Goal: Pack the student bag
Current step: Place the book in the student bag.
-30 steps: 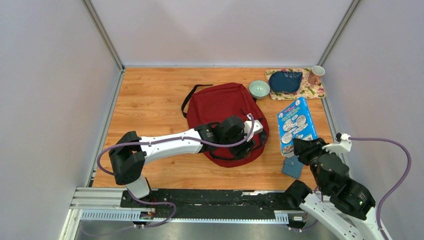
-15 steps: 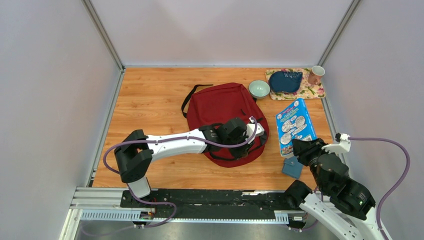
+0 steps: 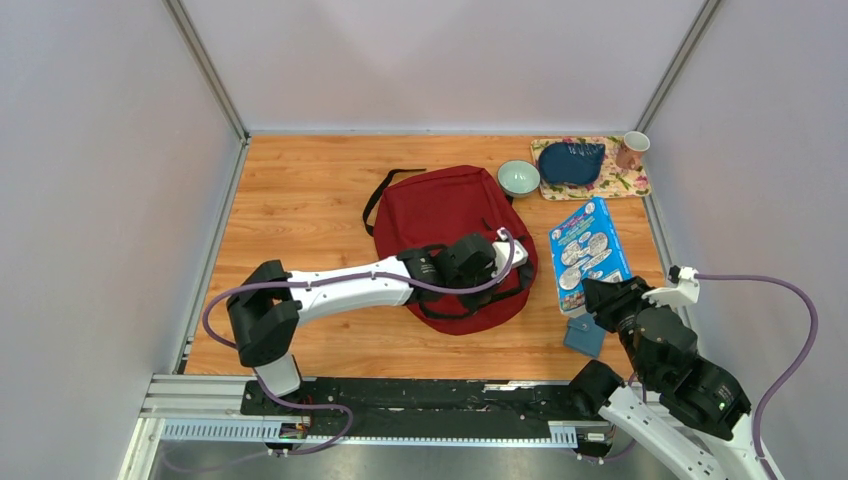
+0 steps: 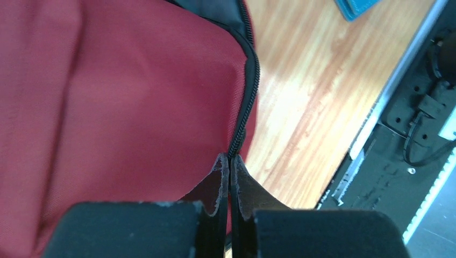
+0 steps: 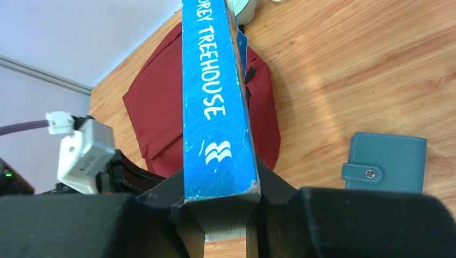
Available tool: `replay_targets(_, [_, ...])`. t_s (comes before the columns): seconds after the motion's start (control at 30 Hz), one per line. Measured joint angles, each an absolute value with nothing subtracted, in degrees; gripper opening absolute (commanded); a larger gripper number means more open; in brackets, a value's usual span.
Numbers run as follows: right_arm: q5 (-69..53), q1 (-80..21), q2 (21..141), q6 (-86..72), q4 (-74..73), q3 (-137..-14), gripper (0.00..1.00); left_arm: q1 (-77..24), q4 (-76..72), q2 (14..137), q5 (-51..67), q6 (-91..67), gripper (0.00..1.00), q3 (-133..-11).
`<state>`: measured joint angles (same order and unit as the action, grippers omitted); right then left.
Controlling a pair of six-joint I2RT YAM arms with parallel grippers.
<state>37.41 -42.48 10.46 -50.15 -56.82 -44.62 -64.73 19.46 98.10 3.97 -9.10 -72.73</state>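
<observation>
**At the fingertips: a zipper on one side, a book on the other**

Right at the tips of the left gripper (image 4: pixel 229 161), the two fingers were squeezed flat together at the spot where the black zipper (image 4: pixel 248 97) ran into them. I couldn't tell whether a pull tab was actually caught between them. Directly under and ahead of that gripper lay the student bag (image 4: pixel 107 97), with dark red fabric filling most of the wrist view. The zipper curved away along the bag's edge, and bare wooden table (image 4: pixel 301 97) showed just past it.

Over on the other side, the right gripper (image 5: pixel 218 193) was clamped on the near end of a blue book (image 5: pixel 212 80). The book was held with its cover facing up, and it stuck out forward from the fingers. Below that gripper, flat on the wood, was a small blue wallet (image 5: pixel 390 161). It was close to the gripper but not touching the book. Ahead and left of the gripper, beyond the book, was the red bag again.

Farther out still was a pale green bowl (image 3: pixel 518 178), right by the bag's far corner. Beside it a flowery placemat (image 3: pixel 625 183) held a dark blue pouch (image 3: pixel 570 162) and a mug (image 3: pixel 631 149).
</observation>
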Motion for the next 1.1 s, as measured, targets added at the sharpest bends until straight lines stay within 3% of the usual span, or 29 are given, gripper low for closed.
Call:
replay_targets(0.5, [29.5,-42.46,8.36,-54.15,-60.31,-44.62,0.0,-62.81,17.17,79.92,-18.0,-8.6,0.0,-74.98])
replay_targets(0.93, [9.63,-42.57,5.19,-67.07,-66.19,-44.51,0.0,-62.92,12.73,78.0,-19.84,-9.63,0.0,-69.67])
replay_targets(1.1, [6.11,-42.57,6.09,-68.2,-62.76,-38.76,0.0,-62.89,12.43,78.0,-19.29,-11.77,0.0,-69.67])
